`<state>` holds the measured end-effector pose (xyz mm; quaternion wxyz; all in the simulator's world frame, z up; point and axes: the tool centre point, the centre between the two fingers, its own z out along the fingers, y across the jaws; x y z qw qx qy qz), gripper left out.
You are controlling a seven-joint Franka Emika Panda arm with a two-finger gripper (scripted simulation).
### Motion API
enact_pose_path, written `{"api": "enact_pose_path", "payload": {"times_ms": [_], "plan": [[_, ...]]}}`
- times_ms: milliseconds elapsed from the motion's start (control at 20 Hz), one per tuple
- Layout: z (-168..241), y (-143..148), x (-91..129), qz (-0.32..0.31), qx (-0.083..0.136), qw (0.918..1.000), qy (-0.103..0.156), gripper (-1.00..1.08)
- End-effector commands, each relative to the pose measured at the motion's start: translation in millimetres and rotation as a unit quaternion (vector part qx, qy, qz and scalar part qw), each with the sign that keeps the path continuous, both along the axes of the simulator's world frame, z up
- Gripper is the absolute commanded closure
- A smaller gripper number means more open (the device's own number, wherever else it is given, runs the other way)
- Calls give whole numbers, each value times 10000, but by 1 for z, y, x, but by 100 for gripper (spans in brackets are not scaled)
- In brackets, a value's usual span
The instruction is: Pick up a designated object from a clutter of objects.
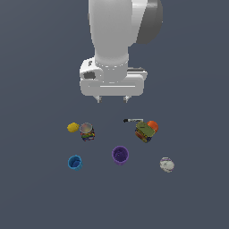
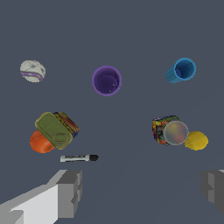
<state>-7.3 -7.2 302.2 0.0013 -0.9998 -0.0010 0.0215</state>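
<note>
The hand (image 1: 112, 99) hung above the tabletop (image 1: 36, 197), well clear of everything on it, its two fingers spread wide apart and holding nothing; in the wrist view the grey fingertips (image 2: 70, 192) stood at opposite sides of the picture with bare surface between them. The small box (image 1: 144, 132), olive-yellow on its upper face with dark blue and red print along its sides, lay on the exterior view's right, tilted and touching the orange ball (image 1: 153, 125), which sat just behind it; the wrist view showed the same box (image 2: 55, 129) partly covering the ball (image 2: 40, 142). The black-and-white marker (image 1: 133, 120) lay flat just beside the box, on the side nearer the arm, apart from it. On the exterior view's left the striped can (image 1: 87, 132) stood upright with its grey lid up, the yellow lemon (image 1: 73, 127) touching or nearly touching it; which, I could not tell. The purple cup (image 1: 120, 154) stood upright near the middle, open end up; the blue cup (image 1: 75, 162) stood well to its left; the whitish ball (image 1: 167, 165) lay alone on the right.
</note>
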Motion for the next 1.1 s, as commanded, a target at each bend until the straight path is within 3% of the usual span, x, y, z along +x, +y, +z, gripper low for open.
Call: {"api": "enact_pose_path", "payload": {"times_ms": [0, 500, 1050], "plan": [[0, 0, 0, 0, 0, 10000, 0, -92], [-8, 1, 0, 126, -183, 9997, 68, -92], [-24, 14, 4, 424, -191, 9989, 47, -92]]}}
